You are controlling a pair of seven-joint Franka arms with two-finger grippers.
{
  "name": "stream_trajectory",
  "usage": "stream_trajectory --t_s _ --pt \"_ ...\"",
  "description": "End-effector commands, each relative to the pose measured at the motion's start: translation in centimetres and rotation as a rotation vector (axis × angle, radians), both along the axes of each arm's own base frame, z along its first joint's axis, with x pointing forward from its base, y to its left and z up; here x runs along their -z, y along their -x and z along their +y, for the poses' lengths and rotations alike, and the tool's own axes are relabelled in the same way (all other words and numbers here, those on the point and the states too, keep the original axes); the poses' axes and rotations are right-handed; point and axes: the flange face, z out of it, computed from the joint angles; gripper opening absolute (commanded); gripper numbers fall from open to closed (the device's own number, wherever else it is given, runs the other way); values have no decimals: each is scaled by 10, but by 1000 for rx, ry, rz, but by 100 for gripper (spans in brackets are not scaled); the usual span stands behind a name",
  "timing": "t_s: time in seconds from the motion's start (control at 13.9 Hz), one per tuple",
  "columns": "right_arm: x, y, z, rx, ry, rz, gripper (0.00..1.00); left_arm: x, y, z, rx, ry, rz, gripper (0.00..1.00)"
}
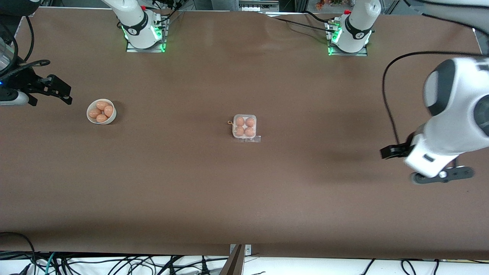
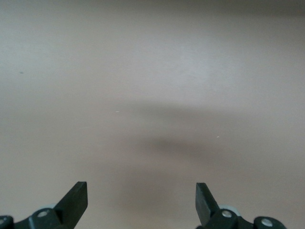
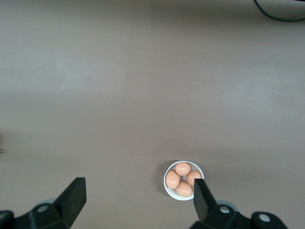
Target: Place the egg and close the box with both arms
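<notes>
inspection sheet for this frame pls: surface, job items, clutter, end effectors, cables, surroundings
Surface: brown table, bare apart from the items below.
Job's things: box mid-table, four eggs in it, clear lid appears shut.
Clutter: white bowl with four eggs, toward the right arm's end.
End effectors: left end effector open, empty, over bare table at the left arm's end; right end effector open, empty, up beside the bowl.
Cables: black cable trailing from the left arm; more along the table's near edge.
Surroundings: both arm bases lit green.
</notes>
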Motion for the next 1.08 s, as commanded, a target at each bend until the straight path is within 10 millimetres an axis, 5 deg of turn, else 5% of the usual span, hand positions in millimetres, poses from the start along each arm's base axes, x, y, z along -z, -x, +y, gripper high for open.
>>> stream_trajectory --t_s 0.0,0.14,0.43,1.01 --pt "0 3 0 6 13 -2 100 -31 32 42 47 13 7 100" --pt "1 4 0 7 13 4 100 -45 43 68 51 29 -7 100" --pt "2 4 0 7 13 5 100 -72 81 80 38 26 -39 100" --pt "3 4 0 7 13 7 100 -55 107 125 -29 28 -39 100"
